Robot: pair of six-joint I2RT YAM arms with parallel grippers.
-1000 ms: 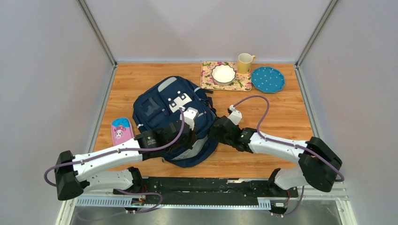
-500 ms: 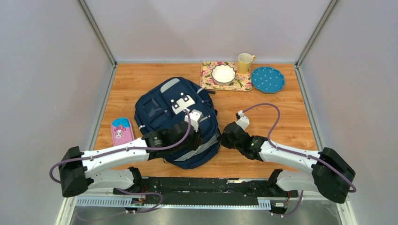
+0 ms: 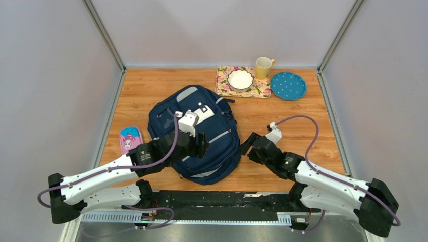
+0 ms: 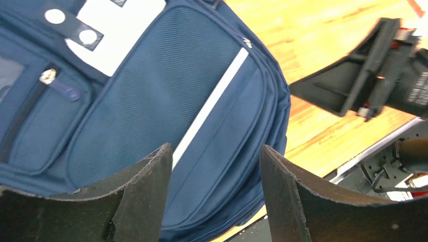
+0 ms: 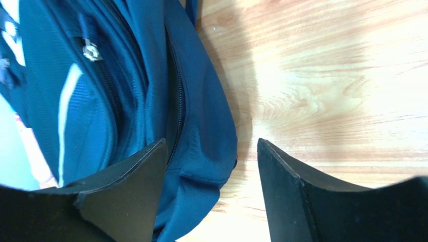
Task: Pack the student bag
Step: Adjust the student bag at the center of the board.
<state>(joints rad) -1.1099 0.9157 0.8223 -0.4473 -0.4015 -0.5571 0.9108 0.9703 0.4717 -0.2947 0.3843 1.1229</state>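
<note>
The student bag [image 3: 202, 121] is a navy backpack lying front up in the middle of the table, with grey stripes and a white patch. In the left wrist view the student bag [image 4: 151, 96] fills the frame under me. My left gripper [image 3: 200, 144] hovers over its lower front, open, with nothing held; the left gripper [image 4: 217, 161] shows a wide gap between its jaws. My right gripper [image 3: 250, 147] is just right of the bag, open and apart from it. In the right wrist view the right gripper [image 5: 212, 151] frames the edge of the bag [image 5: 131, 85] and bare wood.
A pink pencil case [image 3: 130, 140] lies left of the bag. At the back right are a floral placemat [image 3: 220, 85] with a white bowl [image 3: 240, 79], a yellow mug [image 3: 263, 67] and a blue dotted plate [image 3: 287, 85]. Metal frame posts and walls bound the table [image 3: 303, 121].
My left gripper has opened and drawn back to the left over the bag. My right gripper has pulled away to the right, off the bag. The bag still lies in about the same place.
</note>
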